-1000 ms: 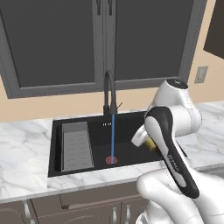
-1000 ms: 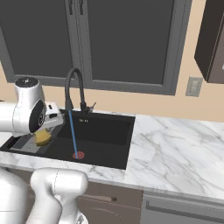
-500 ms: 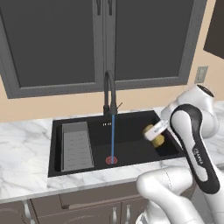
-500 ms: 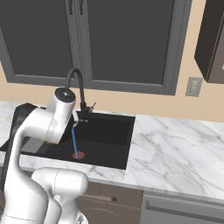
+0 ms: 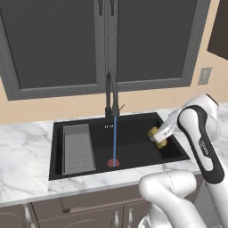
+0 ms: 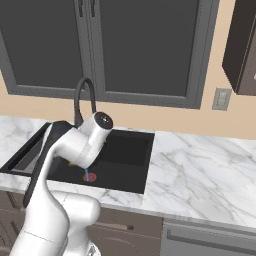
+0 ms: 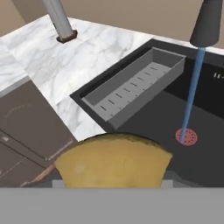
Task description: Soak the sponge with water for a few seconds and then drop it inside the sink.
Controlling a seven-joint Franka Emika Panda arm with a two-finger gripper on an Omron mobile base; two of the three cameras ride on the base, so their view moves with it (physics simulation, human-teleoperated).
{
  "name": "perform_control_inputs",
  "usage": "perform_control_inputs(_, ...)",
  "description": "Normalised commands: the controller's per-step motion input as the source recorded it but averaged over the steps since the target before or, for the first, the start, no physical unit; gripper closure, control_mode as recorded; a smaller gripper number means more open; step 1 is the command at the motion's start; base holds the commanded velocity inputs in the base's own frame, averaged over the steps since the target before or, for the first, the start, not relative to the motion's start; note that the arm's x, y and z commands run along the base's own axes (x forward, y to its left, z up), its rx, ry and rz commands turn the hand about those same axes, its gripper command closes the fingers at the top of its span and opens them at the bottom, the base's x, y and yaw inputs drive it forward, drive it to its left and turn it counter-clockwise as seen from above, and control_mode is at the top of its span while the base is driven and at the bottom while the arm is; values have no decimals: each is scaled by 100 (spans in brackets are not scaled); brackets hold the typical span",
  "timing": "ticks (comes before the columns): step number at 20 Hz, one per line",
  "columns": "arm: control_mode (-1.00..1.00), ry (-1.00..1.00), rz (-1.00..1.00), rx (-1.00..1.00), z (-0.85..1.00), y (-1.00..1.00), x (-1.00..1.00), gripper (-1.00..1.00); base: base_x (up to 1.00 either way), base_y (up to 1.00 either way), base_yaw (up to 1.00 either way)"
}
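white marble tabletop [image 5: 26,156] runs along a tan wall under dark grey cabinet doors [image 5: 53,42], with a wall outlet [image 5: 204,76] off to the right. set into the tabletop is the black sink [image 5: 133,127], its red-ringed drain [image 5: 113,163] near the middle of the basin floor and a grey ribbed rack [image 5: 78,148] lying along its left side. a tall black arched faucet [image 5: 111,95] rises behind the basin, and a thin blue stream of water [image 5: 115,140] falls straight from its spout onto the drain.

the white arm bends over from the right of the left base view, and the fingers [image 5: 158,138] hang above the right part of the basin, well apart from the stream. they are closed on the yellow-brown sponge [image 5: 156,136], which shows as a small block pinched between them at the wrist's end. in the hand view the sponge [image 7: 113,161] bulges up wide at the bottom edge, gripped from both sides, its top rounded and its sides squeezed in; beyond it lie the rack [image 7: 135,85], the drain [image 7: 187,136] and the water [image 7: 191,94] dropping from the faucet's dark spout [image 7: 207,22]. the sponge is clear of the water there too, the stream standing off to one side of it.

in the right base view the arm crosses in front of the sink [image 6: 127,155], hiding most of the basin; the drain [image 6: 90,177] peeks out just below the forearm, and the faucet [image 6: 83,100] arches behind it. marble tabletop [image 6: 200,170] stretches away to the right.
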Motion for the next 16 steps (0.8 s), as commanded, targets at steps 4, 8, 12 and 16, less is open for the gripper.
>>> perform_control_inputs(4,-100,-18,8,0,-22,-5,41,100,0,0,0)
perform_control_inputs(8,-100,-17,8,0,-11,0,44,100,0,0,0)
perform_control_inputs(12,-100,-9,10,0,-3,0,24,100,0,0,0)
perform_control_inputs(16,-100,0,8,2,0,0,17,100,0,0,0)
